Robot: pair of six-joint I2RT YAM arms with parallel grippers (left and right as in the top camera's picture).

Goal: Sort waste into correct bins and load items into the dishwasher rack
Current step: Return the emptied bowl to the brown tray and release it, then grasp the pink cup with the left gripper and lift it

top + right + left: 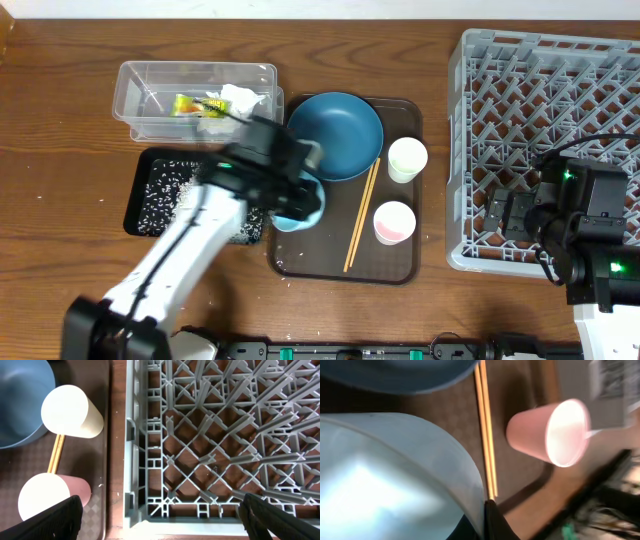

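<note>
My left gripper [300, 200] is shut on the rim of the small pale-blue bowl [308, 208], held over the left edge of the brown serving tray [400, 268]. In the left wrist view the bowl [385, 475] fills the left side, its rim pinched between my fingers [487, 520]. The blue plate [335, 135], chopsticks [362, 215] and two cups [407, 158] [393, 222] are on the serving tray. The clear tub [150, 85] holds the yellow-green wrapper [190, 104] and the tissue [240, 100]. Rice grains [165, 195] lie in the black tray [135, 215]. My right gripper [160, 515] is open over the grey rack's [545, 90] front-left corner.
A few rice grains [290, 262] lie on the serving tray's front left corner. The right wrist view shows both cups [70, 410] [45, 502], the chopsticks [56, 452] and the plate's edge [20, 400] left of the rack [210, 435].
</note>
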